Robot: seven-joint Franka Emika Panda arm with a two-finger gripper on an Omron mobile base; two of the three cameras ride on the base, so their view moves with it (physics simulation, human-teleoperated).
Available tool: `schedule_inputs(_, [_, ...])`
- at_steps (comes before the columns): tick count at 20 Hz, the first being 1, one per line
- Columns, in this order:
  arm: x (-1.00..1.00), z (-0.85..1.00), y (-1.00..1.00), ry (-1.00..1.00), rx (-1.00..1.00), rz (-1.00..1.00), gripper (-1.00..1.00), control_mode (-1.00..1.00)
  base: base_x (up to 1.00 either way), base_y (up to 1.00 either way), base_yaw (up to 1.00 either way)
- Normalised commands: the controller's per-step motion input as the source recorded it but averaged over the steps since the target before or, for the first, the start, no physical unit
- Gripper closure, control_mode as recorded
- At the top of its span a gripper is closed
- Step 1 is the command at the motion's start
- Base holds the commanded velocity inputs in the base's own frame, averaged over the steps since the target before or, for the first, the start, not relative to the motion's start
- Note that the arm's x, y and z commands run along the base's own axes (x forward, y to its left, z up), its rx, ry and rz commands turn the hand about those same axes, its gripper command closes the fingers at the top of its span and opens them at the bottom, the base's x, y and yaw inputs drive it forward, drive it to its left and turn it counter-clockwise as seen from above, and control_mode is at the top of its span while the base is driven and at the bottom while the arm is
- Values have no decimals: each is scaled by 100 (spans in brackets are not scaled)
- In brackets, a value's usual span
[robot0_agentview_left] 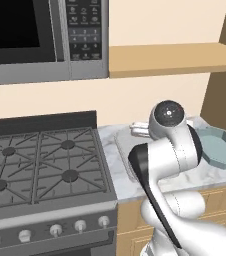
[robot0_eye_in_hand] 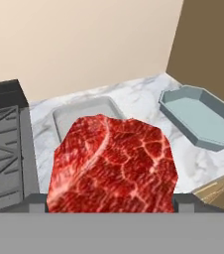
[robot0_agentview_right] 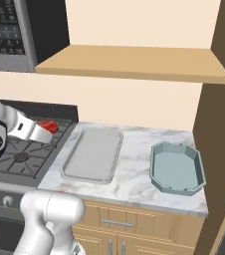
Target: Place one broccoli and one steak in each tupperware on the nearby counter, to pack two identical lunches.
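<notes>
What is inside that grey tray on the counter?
Nothing visible: in the right base view the grey tray looks bare. In the hand view the steak covers its near part.

Red marbled steak (robot0_eye_in_hand: pixel 113 166) aloft; grey tray (robot0_agentview_right: pixel 92 154) and teal tray (robot0_agentview_right: pixel 177 168) empty on marbled counter (robot0_agentview_right: pixel 134 169)

A: What sits closest to the camera?
B: A raw red steak (robot0_eye_in_hand: pixel 113 166), marbled white, held between the gripper (robot0_eye_in_hand: pixel 112 202) tips.
A: And beyond it?
B: The grey tray (robot0_eye_in_hand: pixel 64 115) on the marbled counter (robot0_eye_in_hand: pixel 134 99), the teal tupperware (robot0_eye_in_hand: pixel 203 119) to its right, stove grates (robot0_eye_in_hand: pixel 2 154) on the left.
</notes>
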Motion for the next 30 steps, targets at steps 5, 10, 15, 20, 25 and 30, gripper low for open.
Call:
schedule_inputs(5, [12,-43,-19,8,0,4,100,-100,0,0,0])
schedule_inputs(10, [27,-43,-23,1,0,10,100,-100,0,0,0])
schedule_inputs(15, [38,-31,-36,5,1,12,100,-100,0,0,0])
schedule_inputs(20, [31,-23,-35,9,0,11,100,-100,0,0,0])
schedule_inputs(25, [29,-23,-23,8,0,9,100,-100,0,0,0])
schedule_inputs(30, [36,-17,-11,-1,0,6,100,-100,0,0,0])
